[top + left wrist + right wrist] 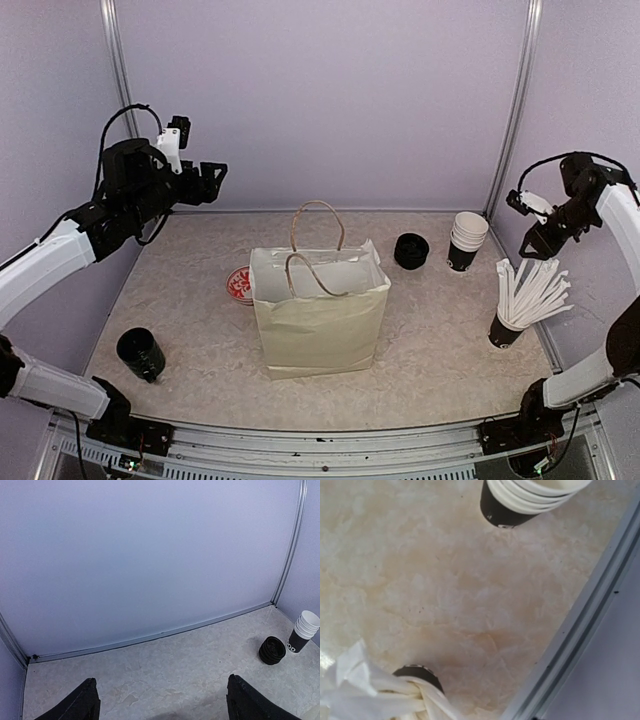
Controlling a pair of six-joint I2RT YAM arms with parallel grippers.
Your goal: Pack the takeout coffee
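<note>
Over at the table's near-left corner, top view, the takeout coffee (140,353) stands upright, lid up, well left of the paper bag (320,310); left wrist: left gripper (161,682) spread wide, empty; right wrist: just stacked cups (530,495) and the cup of straws, so the right gripper (535,240) grip I can't tell.

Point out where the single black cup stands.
In the top view, the black cup stands alone near the front left corner of the table, to the left of the paper bag and apart from it.
</note>
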